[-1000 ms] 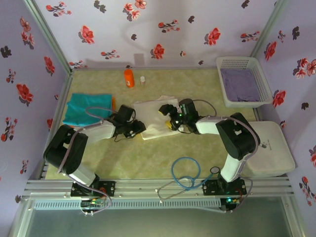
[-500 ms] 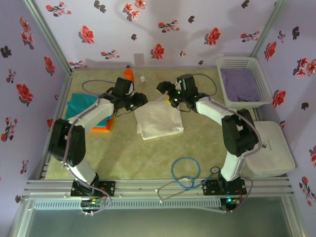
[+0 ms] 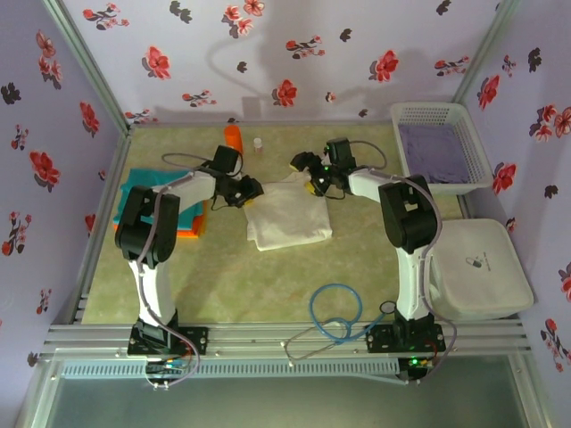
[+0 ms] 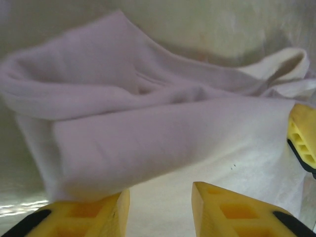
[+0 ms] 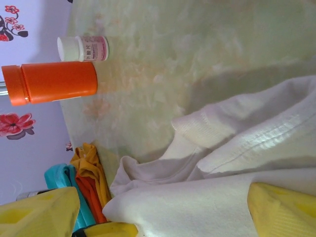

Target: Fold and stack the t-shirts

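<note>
Top camera: high over the near edge of the table (image 3: 268, 285), looking down. Wrist cameras: close, low, facing each other across the white shirt (image 3: 287, 214), which all views share.

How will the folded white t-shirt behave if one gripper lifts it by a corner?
Probably floppy: the white t-shirt lies in soft, loose layers, so it would likely sag and unfold. It looks thin, so probably light. Pushed, its rumpled edge may bunch.

White-and-black arms (image 3: 157, 287) trail grey cables (image 3: 185, 160); the left hand (image 3: 250, 190) and right hand (image 3: 309, 178) carry yellow fingers (image 4: 232, 212).
</note>
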Robot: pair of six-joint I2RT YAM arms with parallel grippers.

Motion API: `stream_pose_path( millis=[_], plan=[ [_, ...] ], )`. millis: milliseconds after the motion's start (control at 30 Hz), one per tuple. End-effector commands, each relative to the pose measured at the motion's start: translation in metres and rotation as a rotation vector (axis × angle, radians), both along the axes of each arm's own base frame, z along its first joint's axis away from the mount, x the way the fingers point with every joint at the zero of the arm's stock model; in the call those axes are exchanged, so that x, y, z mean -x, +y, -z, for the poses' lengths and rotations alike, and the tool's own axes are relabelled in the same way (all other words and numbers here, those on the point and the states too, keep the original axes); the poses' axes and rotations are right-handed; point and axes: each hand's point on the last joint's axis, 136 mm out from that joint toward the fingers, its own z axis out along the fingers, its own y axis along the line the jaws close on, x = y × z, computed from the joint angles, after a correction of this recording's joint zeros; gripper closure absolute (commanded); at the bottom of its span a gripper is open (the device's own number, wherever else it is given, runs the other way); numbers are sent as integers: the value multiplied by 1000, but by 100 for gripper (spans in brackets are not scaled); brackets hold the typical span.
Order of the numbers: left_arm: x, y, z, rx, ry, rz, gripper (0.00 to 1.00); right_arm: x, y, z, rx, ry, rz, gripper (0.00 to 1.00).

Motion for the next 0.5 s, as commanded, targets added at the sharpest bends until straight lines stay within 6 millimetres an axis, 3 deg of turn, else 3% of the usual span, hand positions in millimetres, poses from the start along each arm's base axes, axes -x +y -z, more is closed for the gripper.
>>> stream_pose_path(
  millis=[0,167,233,333,467],
  plan=[
    [-1,13,-4,-26,5,42,62,-9,3,-18,-31,-66,-22,11],
    [11,32,-30,-71,-31,56,58,-3,1,-62,-39,-143,-54,11],
    [20,36,-36,-89,-44,71,50,4,-1,-77,-25,-165,-71,11],
    [37,44,-34,-114,-50,91,42,18,-6,-93,1,-185,-96,10],
    [57,48,-17,-155,-14,155,36,36,-16,-99,32,-190,-110,11]
  ],
)
